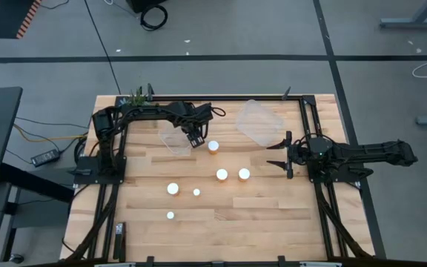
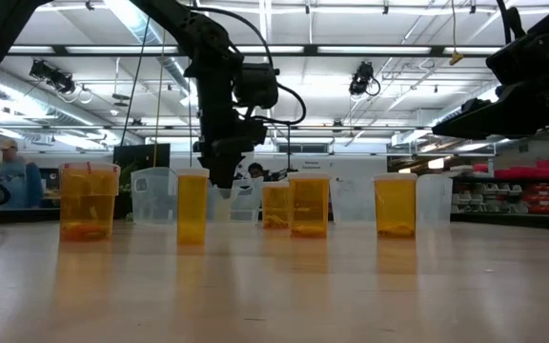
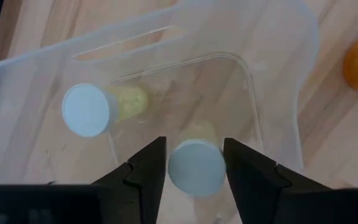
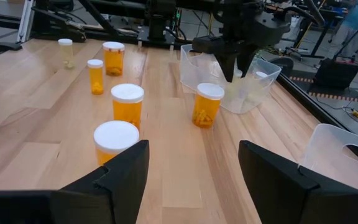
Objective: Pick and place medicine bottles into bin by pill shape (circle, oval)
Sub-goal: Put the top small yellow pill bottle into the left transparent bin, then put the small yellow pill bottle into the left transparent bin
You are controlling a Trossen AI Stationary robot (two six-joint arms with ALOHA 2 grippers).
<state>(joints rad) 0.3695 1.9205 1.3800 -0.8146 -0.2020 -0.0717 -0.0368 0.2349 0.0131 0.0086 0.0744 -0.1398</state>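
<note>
The left gripper (image 3: pixel 195 163) is seen poised over the clear plastic bin (image 3: pixel 278 93) at about eleven o'clock on the table; its dark fingers (image 3: pixel 143 171) are parted slightly, bracketing the white cap of a small medicine bottle (image 3: pixel 196 167), and whether they grip or have just let go cannot be told; a second white-capped bottle (image 3: pixel 92 112) stands upright within the same bin. If the fingers are lifted before being fully clear, the bottle could be dragged up or tipped against the bin wall. The right gripper (image 1: pixel 282 154) is held at three o'clock, its fingers well apart and empty, beside a second clear bin (image 1: pixel 259 121). Six capped bottles, among them one (image 1: pixel 213 146) close beside the left bin, stand on the wooden table (image 1: pixel 273 222); open room is judged widest toward five o'clock.
</note>
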